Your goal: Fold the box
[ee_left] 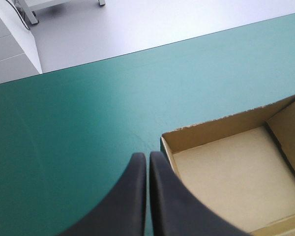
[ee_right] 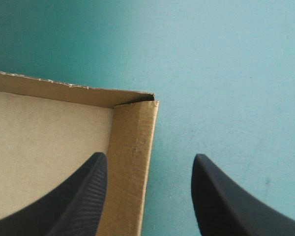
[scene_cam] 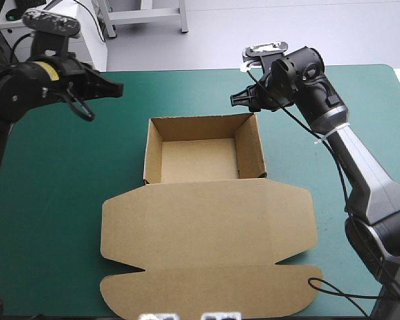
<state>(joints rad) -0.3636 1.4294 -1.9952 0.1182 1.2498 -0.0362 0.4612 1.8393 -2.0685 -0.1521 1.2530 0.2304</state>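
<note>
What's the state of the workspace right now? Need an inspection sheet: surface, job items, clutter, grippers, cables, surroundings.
surface: teal-green cover, lying flat, no marks seen.
job's things: brown box, an open tray with four walls raised, lid and flaps flat toward the table's near edge; tray empty.
clutter: nothing seen.
grippers: left gripper with jaws shut, off the box, beside its far left corner. Right gripper with jaws open, above the tray's right wall by the far right corner, not touching it.
cables: nothing foreign seen.
surroundings: white cabinet and a white metal frame beyond the table.
</note>
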